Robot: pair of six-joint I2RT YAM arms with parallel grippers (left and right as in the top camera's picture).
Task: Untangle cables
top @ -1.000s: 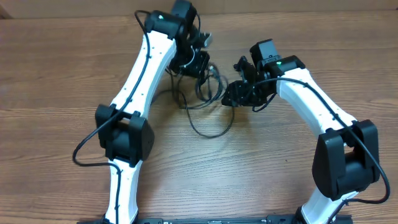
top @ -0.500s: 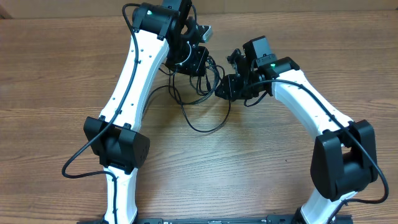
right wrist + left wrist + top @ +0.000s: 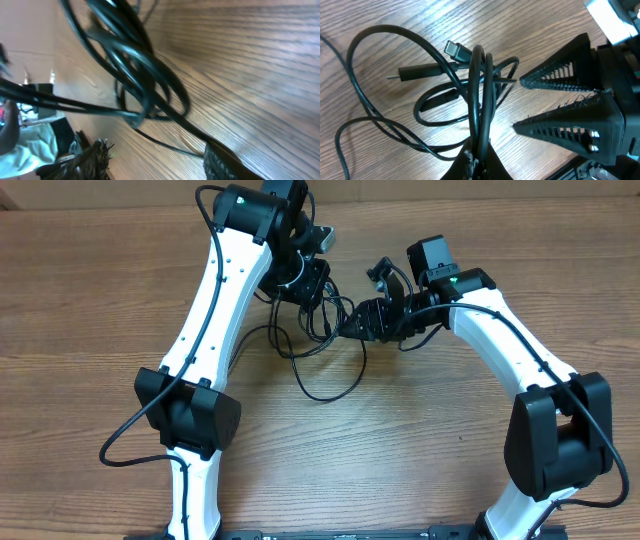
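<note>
Jaws of the left gripper [image 3: 476, 159] pinch the cables [image 3: 479, 100] at lower centre; right gripper [image 3: 519, 104] jaws spread, close beside them above the worktop [image 3: 535, 25].

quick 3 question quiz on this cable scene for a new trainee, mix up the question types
1. True or false: the left gripper is shut on a bunch of the cables.
2. Pick one. The right gripper is: A) open, beside the cables; B) shut on a loop; C) out of every view.
3. Fill in: the silver-tipped plug hangs above the wooden ____.

Key: 1 true; 2 A; 3 table.
</note>
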